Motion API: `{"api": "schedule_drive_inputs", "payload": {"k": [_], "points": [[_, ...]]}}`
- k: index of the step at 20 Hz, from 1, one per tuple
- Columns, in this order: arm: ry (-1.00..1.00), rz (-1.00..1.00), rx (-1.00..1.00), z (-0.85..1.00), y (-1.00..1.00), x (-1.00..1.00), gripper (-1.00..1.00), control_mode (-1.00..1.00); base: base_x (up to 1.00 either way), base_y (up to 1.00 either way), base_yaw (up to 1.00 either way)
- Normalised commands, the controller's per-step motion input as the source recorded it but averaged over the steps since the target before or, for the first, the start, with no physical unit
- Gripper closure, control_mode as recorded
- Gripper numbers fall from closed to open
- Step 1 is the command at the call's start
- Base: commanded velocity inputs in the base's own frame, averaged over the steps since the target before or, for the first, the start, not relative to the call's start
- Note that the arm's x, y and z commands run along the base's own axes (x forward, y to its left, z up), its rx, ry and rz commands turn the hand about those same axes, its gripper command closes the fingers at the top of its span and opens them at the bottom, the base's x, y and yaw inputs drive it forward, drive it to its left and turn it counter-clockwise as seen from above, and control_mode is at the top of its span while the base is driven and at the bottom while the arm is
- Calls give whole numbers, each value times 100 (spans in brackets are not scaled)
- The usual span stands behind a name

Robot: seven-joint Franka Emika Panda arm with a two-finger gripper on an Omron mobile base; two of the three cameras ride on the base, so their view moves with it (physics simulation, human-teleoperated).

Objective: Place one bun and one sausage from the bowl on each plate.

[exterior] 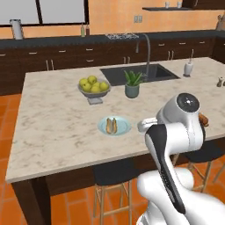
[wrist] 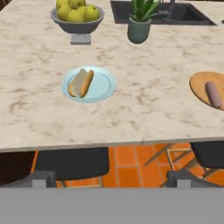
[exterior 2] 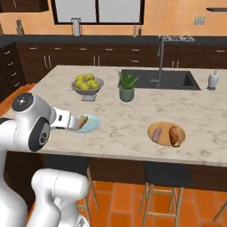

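On the marble island, the pale blue plate (exterior: 124, 128) (exterior 2: 92, 126) (wrist: 105, 85) carries a bun (wrist: 78, 83) and a sausage (wrist: 88, 82) side by side. To its right, the tan wood plate (exterior 2: 162, 126) (wrist: 199, 85) holds a sausage (exterior 2: 156, 134) (wrist: 214, 95) and a bun (exterior 2: 175, 136). My gripper (wrist: 111, 181) hangs open and empty off the counter's near edge, pulled back from the blue plate, with its fingertips (wrist: 39, 179) set wide apart. The dark red-brown bowl is out of view.
Behind the plates stand a grey footed bowl of yellow-green fruit (exterior: 93, 85) (exterior 2: 88, 84) (wrist: 77, 19) and a potted plant (exterior: 132, 83) (exterior 2: 127, 87) (wrist: 140, 22). A sink (exterior: 138, 72) (exterior 2: 159, 79) and soap dispenser (exterior 2: 213, 80) lie further back. Dark stools (wrist: 72, 162) stand under the near edge.
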Motion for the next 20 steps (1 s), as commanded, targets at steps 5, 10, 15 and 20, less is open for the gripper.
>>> {"api": "schedule_drive_inputs", "payload": {"k": [5,10,15,20], "points": [[0,0,0,0,0,0,-100,100,-6,-100,0],[0,0,0,0,0,0,-100,100,0,-100,0],[0,0,0,0,0,0,-100,100,3,-100,0],[0,0,0,0,0,0,-100,100,25,-100,0]]}}
